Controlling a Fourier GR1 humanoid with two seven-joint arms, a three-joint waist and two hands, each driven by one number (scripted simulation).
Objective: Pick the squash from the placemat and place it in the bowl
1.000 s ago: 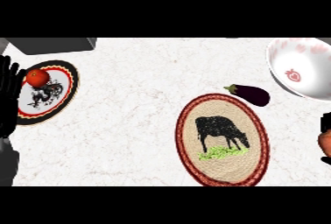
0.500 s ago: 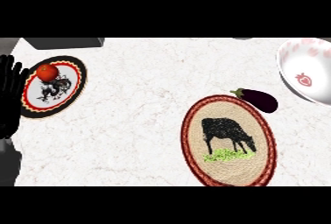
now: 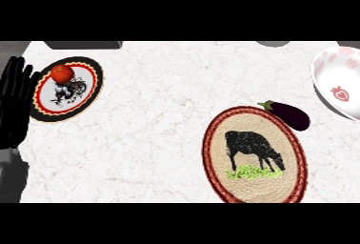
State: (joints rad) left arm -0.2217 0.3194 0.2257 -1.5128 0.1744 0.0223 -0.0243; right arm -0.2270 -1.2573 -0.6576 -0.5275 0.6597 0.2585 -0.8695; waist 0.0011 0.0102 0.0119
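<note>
The squash [image 3: 288, 115], a dark eggplant, lies at the placemat's [image 3: 255, 155] upper right edge, near the bowl [image 3: 336, 83]. The left hand [image 3: 15, 102] rests at left, fingers spread and straight. A good grasp would close across its thick middle, clear of the stem.

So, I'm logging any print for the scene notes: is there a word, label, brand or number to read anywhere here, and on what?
None: no word, number, label or brand can be read anywhere.
Placemat: only a picture of a black cow on grass.
Plate: only a rooster picture, with a tomato on it.
Bowl: only a small red fruit motif.
Eggplant: unmarked.
</note>
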